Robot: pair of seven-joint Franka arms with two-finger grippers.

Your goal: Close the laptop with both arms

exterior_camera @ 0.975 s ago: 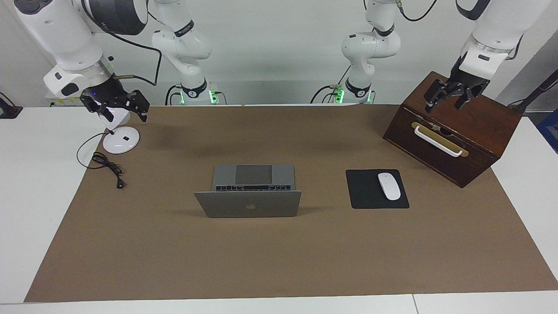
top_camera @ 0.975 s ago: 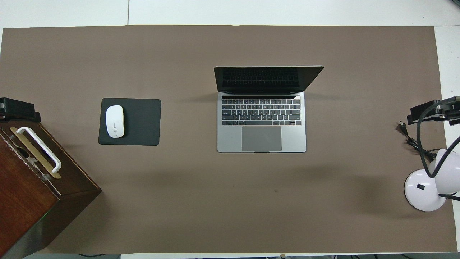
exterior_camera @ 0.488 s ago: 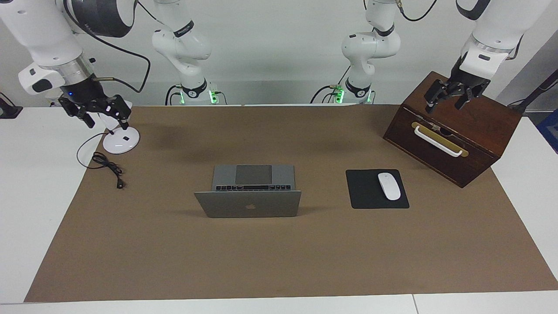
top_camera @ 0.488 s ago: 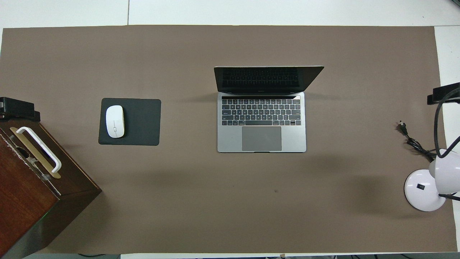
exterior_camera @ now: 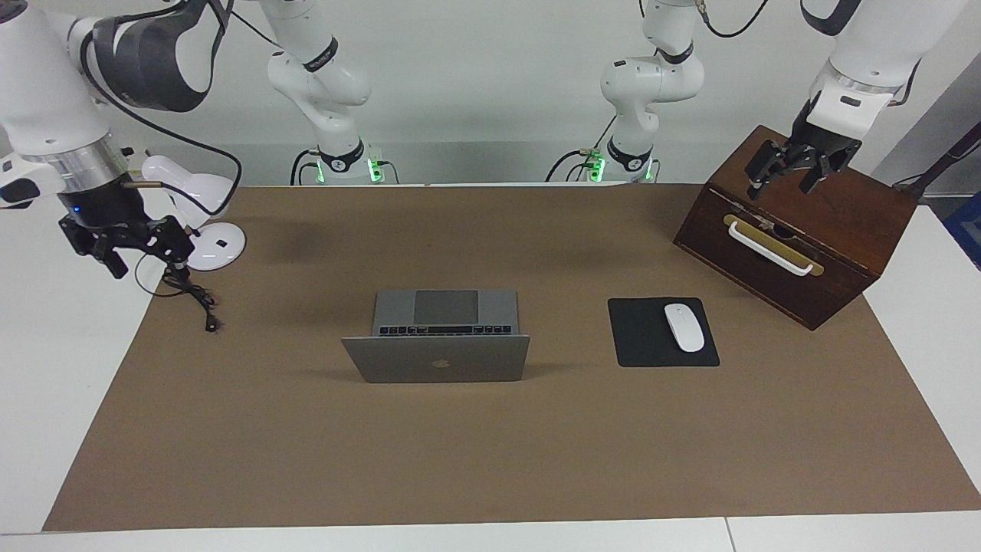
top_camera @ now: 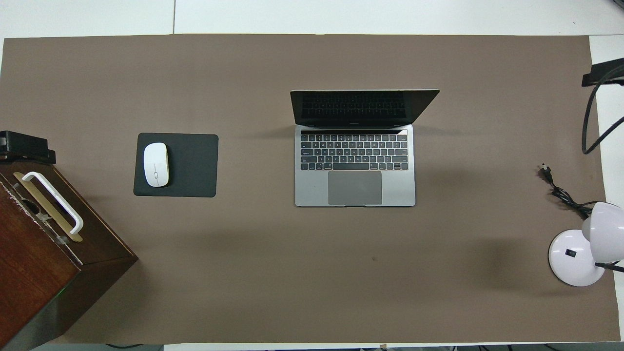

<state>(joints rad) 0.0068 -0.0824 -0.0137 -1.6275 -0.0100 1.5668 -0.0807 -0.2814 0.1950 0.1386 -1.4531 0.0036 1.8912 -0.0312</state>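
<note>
Open laptop (exterior_camera: pixel 437 345) mid-frame on brown mat (exterior_camera: pixel 490 445), both grippers up and away at the frame edges.

In the facing view, from left to right: right gripper (exterior_camera: pixel 129 244) at middle left, fingers spread and holding nothing, over the mat's edge above the black cord (exterior_camera: pixel 191 295), with white desk lamp (exterior_camera: pixel 203 222) just beside; silver-grey laptop at centre, lid upright, dark apple logo (exterior_camera: pixel 439 363) on its back, no readable writing; black mouse pad (exterior_camera: pixel 663 332) with white mouse (exterior_camera: pixel 684 327); dark wooden box (exterior_camera: pixel 797 230) at upper right, left gripper (exterior_camera: pixel 793 170) over its top, fingers parted, empty. Only in the overhead view: dark screen (top_camera: pixel 363 108). Only in the facing view: logo, right gripper's fingers.
</note>
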